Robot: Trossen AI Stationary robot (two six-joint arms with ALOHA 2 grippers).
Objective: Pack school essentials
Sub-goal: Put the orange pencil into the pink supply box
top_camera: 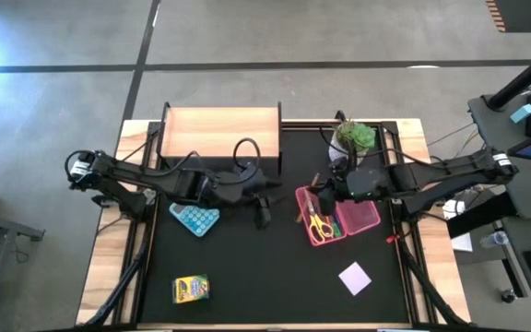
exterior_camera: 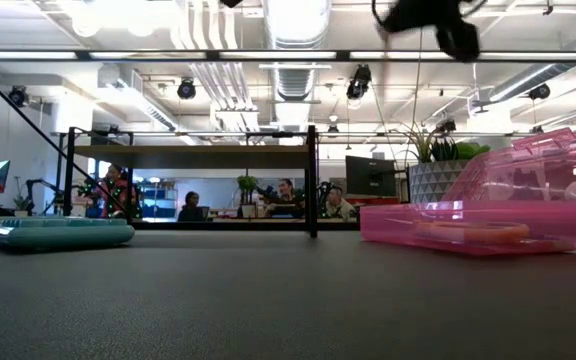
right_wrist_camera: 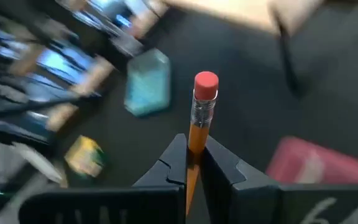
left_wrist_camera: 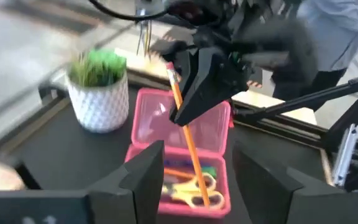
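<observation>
Right wrist view shows the right gripper (right_wrist_camera: 193, 163) pinching an orange pencil (right_wrist_camera: 199, 121) above the open pink case (top_camera: 337, 219); judging by this, lowering it inside beside the scissors (top_camera: 318, 224) comes next. Left gripper (top_camera: 264, 207) hangs spread mid-worktop. Crayon box (top_camera: 190, 289) and note pad (top_camera: 355, 277) wait on the black worktop (top_camera: 265, 277); an open office lies behind.

Grey concrete floor (top_camera: 358, 32) crossed by dark seams around a black-topped table (top_camera: 275, 277) with light wooden edges. Beyond, an open office: exposed white ceiling ducts (exterior_camera: 298, 25), round dark ceiling lamps (exterior_camera: 187, 89), a dark metal frame (exterior_camera: 311, 180), seated people (exterior_camera: 284, 196) at far desks, and a monitor (exterior_camera: 365, 177).
</observation>
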